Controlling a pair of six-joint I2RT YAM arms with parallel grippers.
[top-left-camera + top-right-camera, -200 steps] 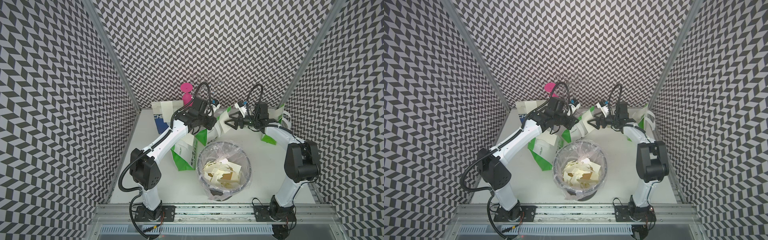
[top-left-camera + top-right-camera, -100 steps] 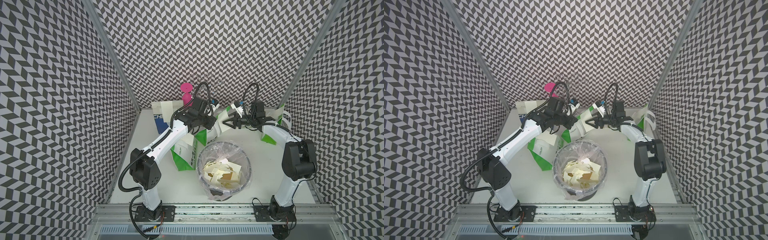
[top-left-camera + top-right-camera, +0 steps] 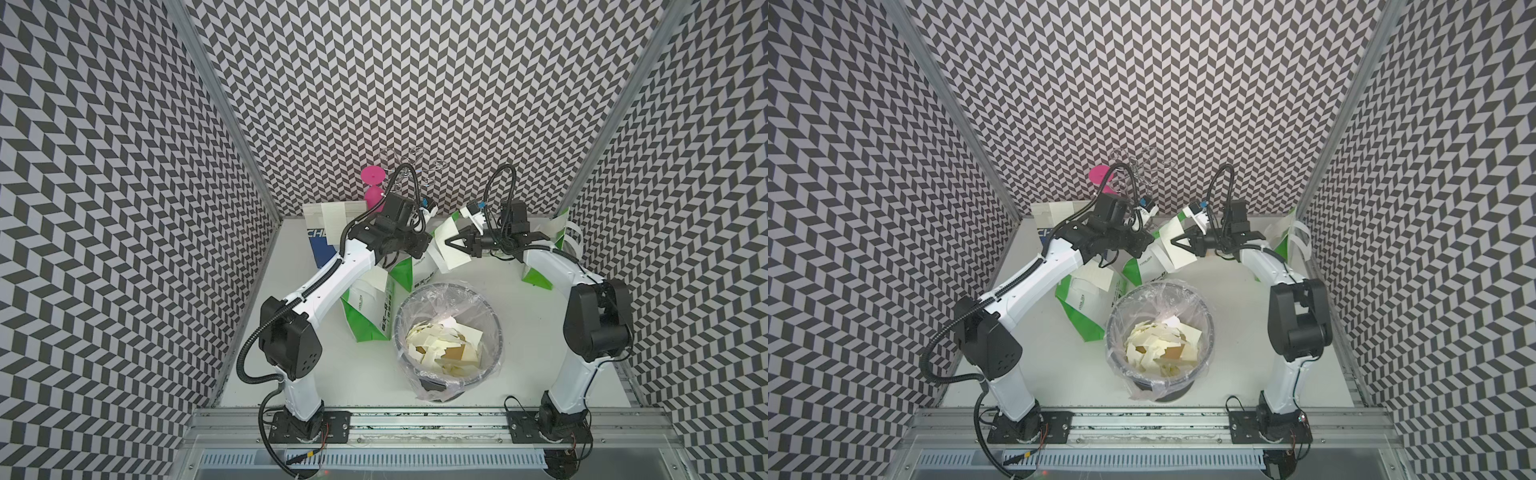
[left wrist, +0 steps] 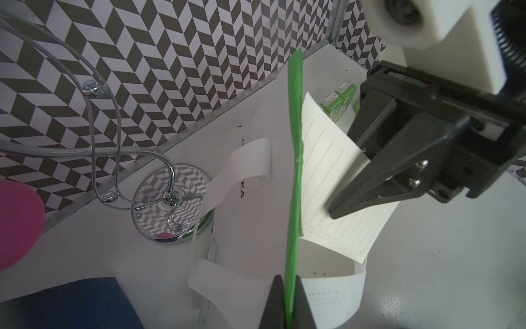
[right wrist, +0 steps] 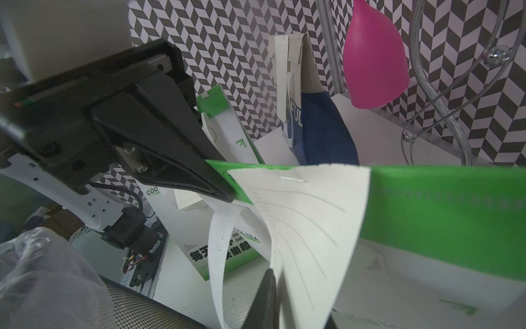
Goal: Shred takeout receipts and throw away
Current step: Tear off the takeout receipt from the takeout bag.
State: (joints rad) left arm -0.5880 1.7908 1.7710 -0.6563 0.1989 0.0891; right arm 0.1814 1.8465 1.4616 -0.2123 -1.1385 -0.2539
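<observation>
Now right end effector (image 4: 332,211) pinches receipt (image 4: 320,151); left end effector (image 4: 287,282) clamps bag rim (image 4: 295,136).

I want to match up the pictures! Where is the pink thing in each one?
Both top views: the pink goblet stands far back, left of middle, just right of the blue bag.
Left wrist: the goblet is a blurry pink curve cut off at the picture's edge, near the chrome wire stand's base.
Right wrist: the goblet looms large, between the blue bag and the stand's wires.
Shared landmark: that chrome wire stand beside it.
</observation>
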